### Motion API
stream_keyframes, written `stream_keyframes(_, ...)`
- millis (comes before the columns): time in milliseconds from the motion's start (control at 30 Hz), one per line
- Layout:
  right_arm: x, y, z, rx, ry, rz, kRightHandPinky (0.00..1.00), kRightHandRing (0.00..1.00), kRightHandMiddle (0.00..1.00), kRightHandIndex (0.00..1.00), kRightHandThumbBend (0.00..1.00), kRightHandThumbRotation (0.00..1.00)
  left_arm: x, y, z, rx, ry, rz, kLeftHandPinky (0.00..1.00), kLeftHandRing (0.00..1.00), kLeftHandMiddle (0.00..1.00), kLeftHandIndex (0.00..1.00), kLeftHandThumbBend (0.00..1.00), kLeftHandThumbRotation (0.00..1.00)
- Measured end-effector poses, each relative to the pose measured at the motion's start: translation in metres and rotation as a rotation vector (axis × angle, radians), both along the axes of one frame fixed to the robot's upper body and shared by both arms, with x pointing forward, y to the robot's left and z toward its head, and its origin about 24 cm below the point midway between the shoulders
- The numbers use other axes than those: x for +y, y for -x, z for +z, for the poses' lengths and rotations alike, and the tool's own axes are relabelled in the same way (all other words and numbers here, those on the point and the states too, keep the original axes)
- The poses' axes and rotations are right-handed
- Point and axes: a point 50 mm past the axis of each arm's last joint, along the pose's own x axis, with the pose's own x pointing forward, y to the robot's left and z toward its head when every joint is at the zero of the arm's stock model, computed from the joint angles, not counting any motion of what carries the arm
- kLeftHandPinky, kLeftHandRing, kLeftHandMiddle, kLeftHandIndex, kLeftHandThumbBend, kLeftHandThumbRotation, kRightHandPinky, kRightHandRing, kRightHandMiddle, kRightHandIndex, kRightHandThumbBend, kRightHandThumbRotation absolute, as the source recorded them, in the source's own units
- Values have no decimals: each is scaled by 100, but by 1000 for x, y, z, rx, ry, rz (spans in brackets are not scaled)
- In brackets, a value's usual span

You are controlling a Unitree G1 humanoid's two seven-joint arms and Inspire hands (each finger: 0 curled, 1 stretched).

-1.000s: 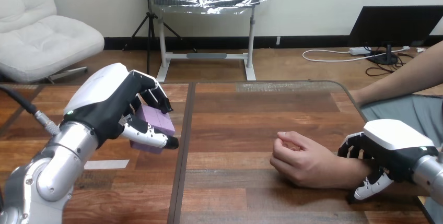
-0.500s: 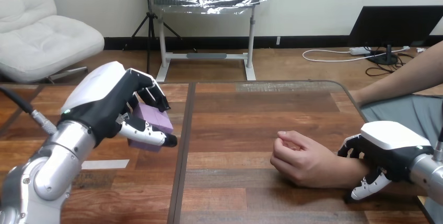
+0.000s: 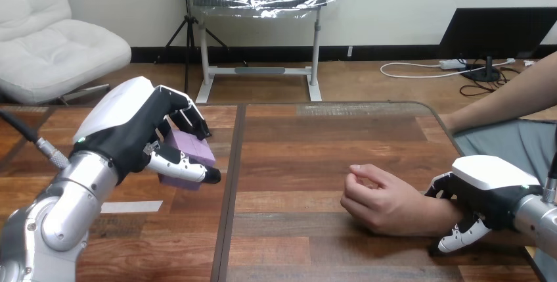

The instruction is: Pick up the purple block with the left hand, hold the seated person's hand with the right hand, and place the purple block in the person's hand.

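The purple block (image 3: 192, 155) sits in my left hand (image 3: 125, 127) at the left of the wooden table (image 3: 309, 137). The fingers curl over its top and the thumb runs along its near side. I cannot tell whether the block rests on the wood or is held above it. The person's hand (image 3: 381, 200) lies at the right of the table in a loose fist with the knuckles up. My right hand (image 3: 489, 187) is on the wrist behind that hand, with fingers curled over the top and the thumb below.
A dark seam (image 3: 230, 183) runs front to back between the two table boards, just right of the block. A strip of white tape (image 3: 131, 207) lies near my left forearm. The person's forearm comes in from the right edge.
My left hand has drifted slightly left with the purple block in it. My right hand has settled a little lower on the wrist. The person's hand has stayed put.
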Motion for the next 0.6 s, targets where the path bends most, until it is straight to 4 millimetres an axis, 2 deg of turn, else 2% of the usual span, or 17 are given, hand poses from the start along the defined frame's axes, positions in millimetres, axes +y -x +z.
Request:
stream_keyframes(200, 0, 0, 0, 0, -2, -1, 45, 55, 64, 70, 85, 26, 0, 0, 1, -4, 1, -3, 36, 38, 43, 43, 73, 0)
stream_keyframes(600, 0, 0, 0, -2, -28, -6, 42, 50, 58, 64, 91, 15, 0, 0, 2, -8, 12, -6, 39, 42, 45, 43, 73, 0)
